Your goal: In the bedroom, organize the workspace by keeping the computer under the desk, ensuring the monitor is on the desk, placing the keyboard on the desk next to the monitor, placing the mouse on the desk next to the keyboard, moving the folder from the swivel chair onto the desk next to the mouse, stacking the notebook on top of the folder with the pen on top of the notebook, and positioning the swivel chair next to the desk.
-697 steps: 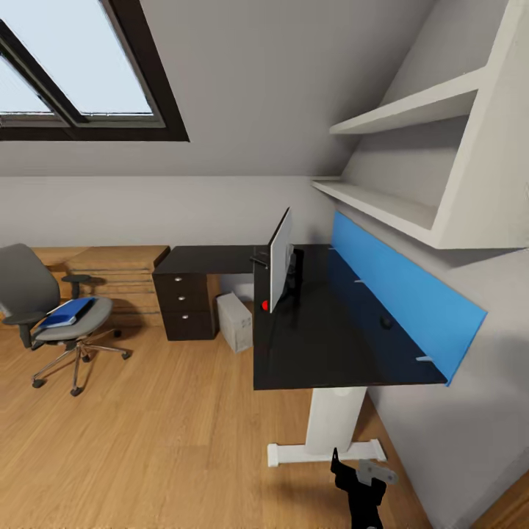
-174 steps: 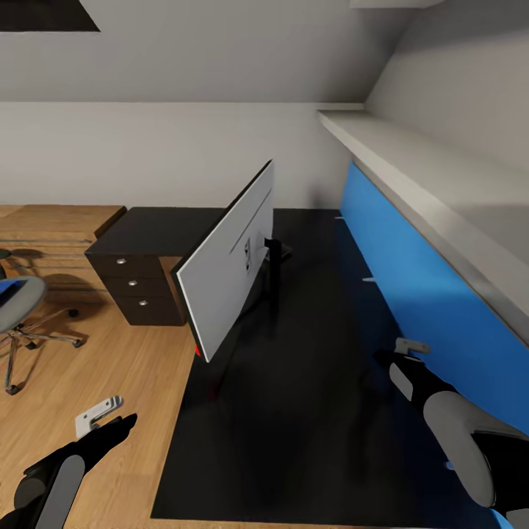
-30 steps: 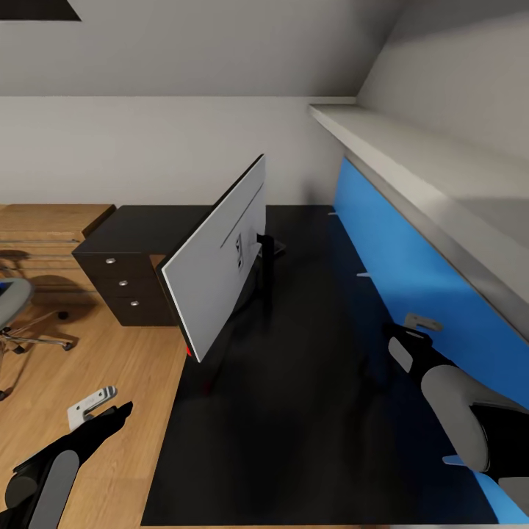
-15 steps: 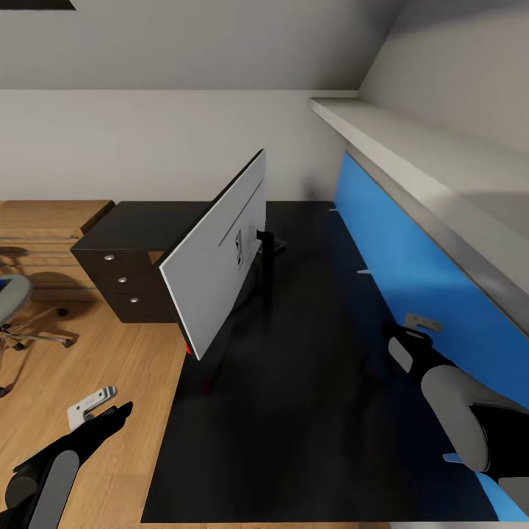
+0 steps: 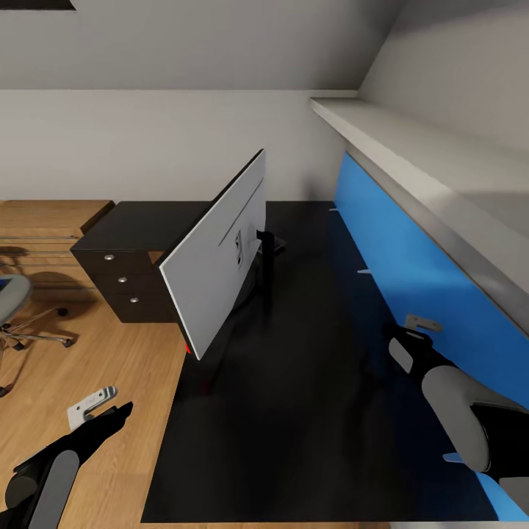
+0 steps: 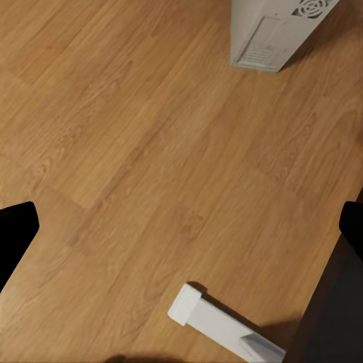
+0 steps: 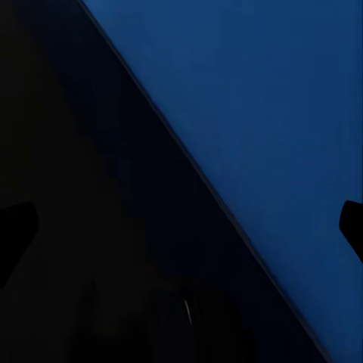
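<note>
Nothing shifts since half a second ago: both grippers hold position, fingers apart and empty, the left gripper [image 5: 92, 408] over floor, the right gripper [image 5: 415, 323] over the desk [image 5: 308, 397]. The left wrist view adds the computer [image 6: 276, 30] on the floor; the head view shows the monitor [image 5: 217, 257] standing on the desk.

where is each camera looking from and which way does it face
Head view: from the robot's head, forward and down over the long black desk and silver-backed monitor; left gripper and right gripper show.
Left wrist view: on the left arm, down at the wood floor and light-grey computer tower; dark fingertips at the edges.
Right wrist view: on the right arm, facing the desk and blue back panel.
Shared: head and right wrist both show desk and panel.
</note>
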